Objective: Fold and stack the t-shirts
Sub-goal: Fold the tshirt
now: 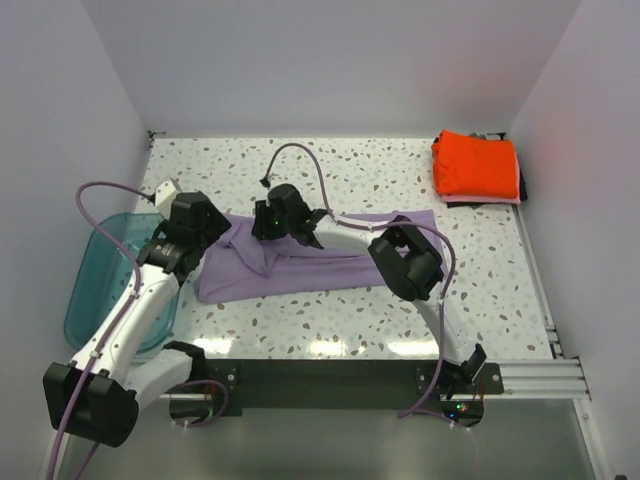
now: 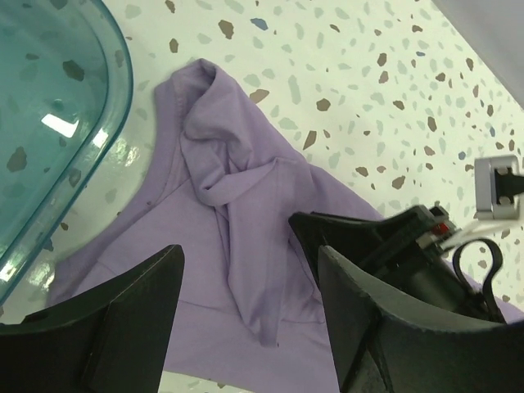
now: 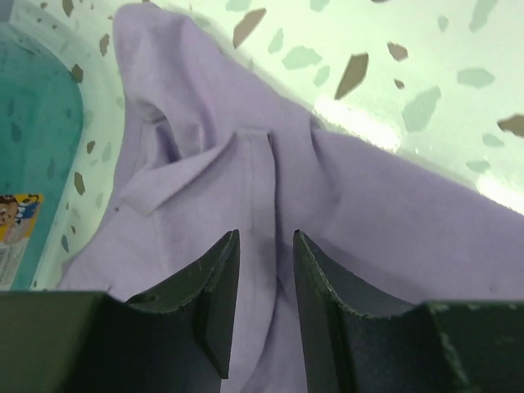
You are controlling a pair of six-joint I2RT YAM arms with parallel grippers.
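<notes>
Bunching threatens: with the lavender t-shirt rumpled mid-frame on the tabletop, left claw wide above its end near the teal tub and right claw narrow over a seam, grip unclear, an uneven pull could skew the fold.

My left arm and right arm are the same build, with smooth white shells between chunky black joint housings. A lilac cable loops off the left one at the left of the frame. A second lilac cable arcs off the right one in the upper middle. Both bases are bolted to a black plate along the bottom edge, and tiny green lights glow by the right base at the lower right. My left gripper has broad, matt black wedge fingers. My right gripper has dark fingers with lightly scuffed, ridged inner edges.
</notes>
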